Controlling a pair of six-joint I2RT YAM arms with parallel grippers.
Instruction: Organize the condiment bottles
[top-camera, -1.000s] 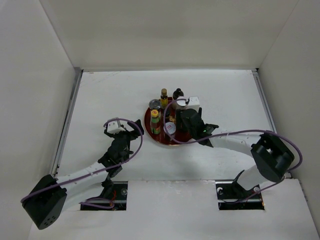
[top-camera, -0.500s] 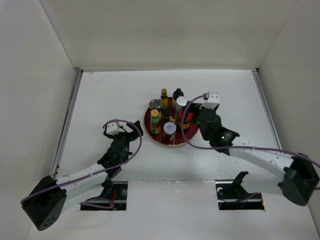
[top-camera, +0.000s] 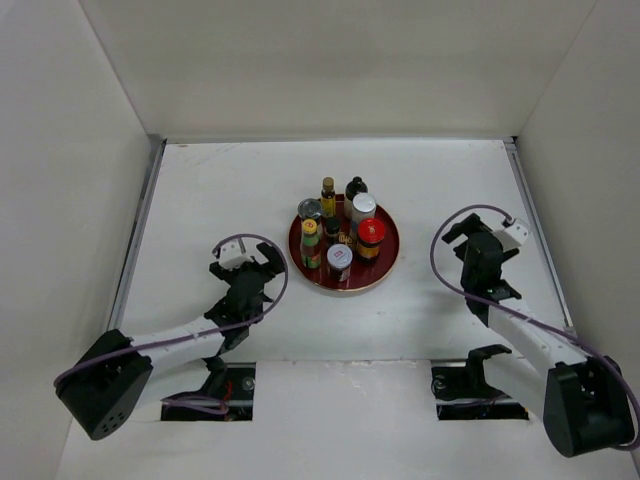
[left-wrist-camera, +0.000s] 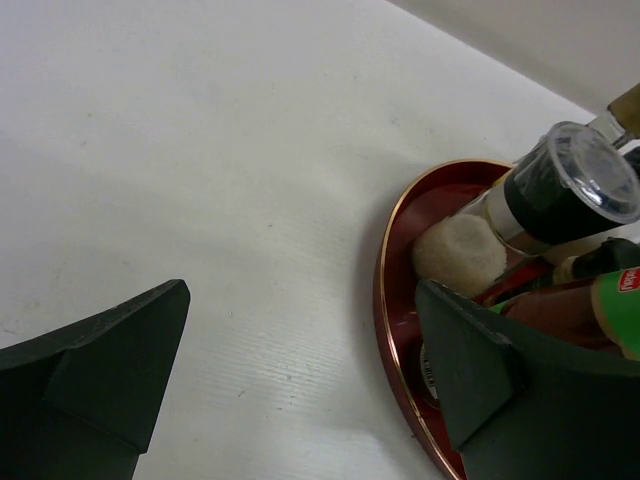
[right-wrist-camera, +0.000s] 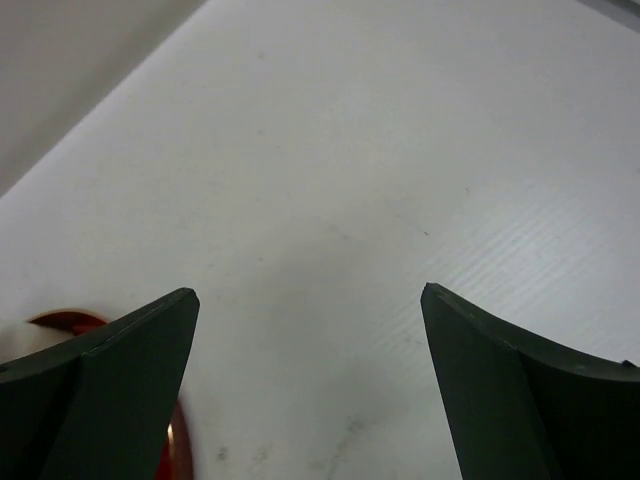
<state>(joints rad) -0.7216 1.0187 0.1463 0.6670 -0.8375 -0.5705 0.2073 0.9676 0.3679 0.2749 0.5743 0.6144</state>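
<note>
Several condiment bottles stand together on the round dark-red tray (top-camera: 385, 262): a red-capped jar (top-camera: 370, 236), a silver-capped one (top-camera: 338, 259), a yellow-capped bottle (top-camera: 310, 240) and others behind. My left gripper (top-camera: 260, 264) is open just left of the tray, nothing between its fingers. In the left wrist view that left gripper (left-wrist-camera: 302, 290) frames bare table, with the tray rim (left-wrist-camera: 384, 300) and a clear-lidded bottle (left-wrist-camera: 560, 190) at the right. My right gripper (top-camera: 462, 232) is open and empty, well right of the tray. The right wrist view has this gripper (right-wrist-camera: 309, 290) over bare table.
White walls close in the table on the left, back and right. A thin sliver of the tray (right-wrist-camera: 60, 320) shows at the lower left of the right wrist view. Purple cables loop over both wrists.
My right gripper has opened, pulled away from the tray to the right, and the red-capped jar now stands on the tray. The left arm shifted only slightly.
</note>
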